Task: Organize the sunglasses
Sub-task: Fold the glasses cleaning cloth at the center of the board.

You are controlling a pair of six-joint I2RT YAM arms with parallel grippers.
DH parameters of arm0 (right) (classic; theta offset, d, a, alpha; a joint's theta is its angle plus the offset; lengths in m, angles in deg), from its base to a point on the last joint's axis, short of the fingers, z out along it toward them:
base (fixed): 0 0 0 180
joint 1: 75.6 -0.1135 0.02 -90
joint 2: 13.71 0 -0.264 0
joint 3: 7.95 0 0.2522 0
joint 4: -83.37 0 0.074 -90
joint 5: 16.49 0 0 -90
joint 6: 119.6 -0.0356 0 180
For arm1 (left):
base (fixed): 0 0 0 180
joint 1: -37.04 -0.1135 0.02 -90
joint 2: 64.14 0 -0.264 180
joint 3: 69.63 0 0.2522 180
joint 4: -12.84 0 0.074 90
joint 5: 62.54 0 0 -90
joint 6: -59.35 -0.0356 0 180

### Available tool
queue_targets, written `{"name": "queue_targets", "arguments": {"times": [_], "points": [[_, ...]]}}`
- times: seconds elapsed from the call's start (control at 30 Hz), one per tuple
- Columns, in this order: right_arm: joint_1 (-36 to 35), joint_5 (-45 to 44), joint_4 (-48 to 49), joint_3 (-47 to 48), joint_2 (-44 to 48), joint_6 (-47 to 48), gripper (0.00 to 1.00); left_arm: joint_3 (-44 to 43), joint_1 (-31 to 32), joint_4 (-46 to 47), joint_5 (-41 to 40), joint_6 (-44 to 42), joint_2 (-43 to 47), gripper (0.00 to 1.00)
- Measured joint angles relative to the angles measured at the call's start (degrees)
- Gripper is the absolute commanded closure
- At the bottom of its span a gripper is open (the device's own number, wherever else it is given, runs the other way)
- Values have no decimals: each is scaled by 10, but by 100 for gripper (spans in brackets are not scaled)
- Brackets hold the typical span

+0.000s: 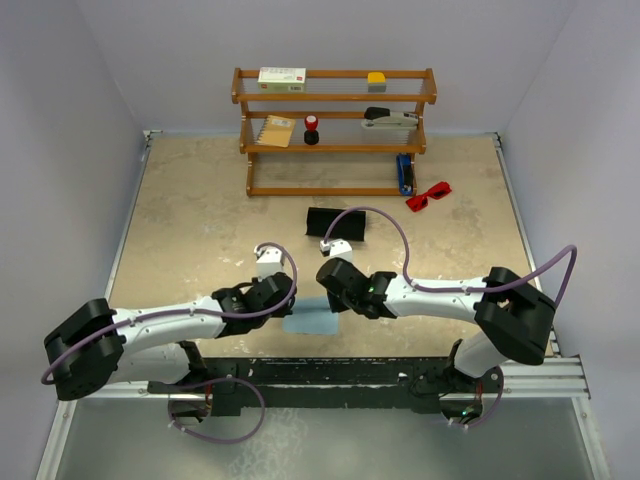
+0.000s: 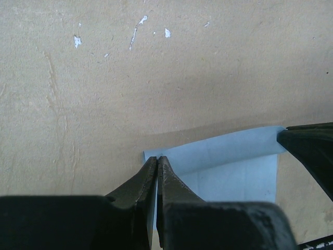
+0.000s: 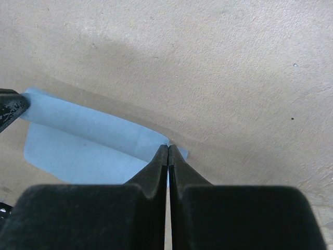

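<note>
The red sunglasses (image 1: 429, 195) lie on the table (image 1: 200, 220) just beside the wooden shelf (image 1: 335, 149), off its lower right corner, apart from both arms. A black case (image 1: 336, 224) sits in front of the shelf's middle. Farther out from the shelf, past the case, a light blue cloth (image 1: 310, 322) lies on the table. The left gripper (image 2: 157, 162) has its jaws pressed together on one corner of the cloth, and the right gripper (image 3: 168, 150) has its jaws clamped on the opposite corner. The edge between them is raised and curled over the rest of the sheet.
</note>
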Motion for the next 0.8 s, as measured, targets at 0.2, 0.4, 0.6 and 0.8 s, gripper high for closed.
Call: {"name": "queue_targets", "arguments": {"times": [0.2,0.4,0.6,0.8], "points": [[0,0,0,0,0,0,100,5,9,-3,-6,9,2,100],[-2,0,0,0,0,0,100,6,10,-4,-11,15,2,100],[-5,0,-1,0,0,-1,100,7,15,-4,-15,15,2,100],[-10,0,-2,-3,0,-9,100,8,21,-4,-16,19,2,100]]}}
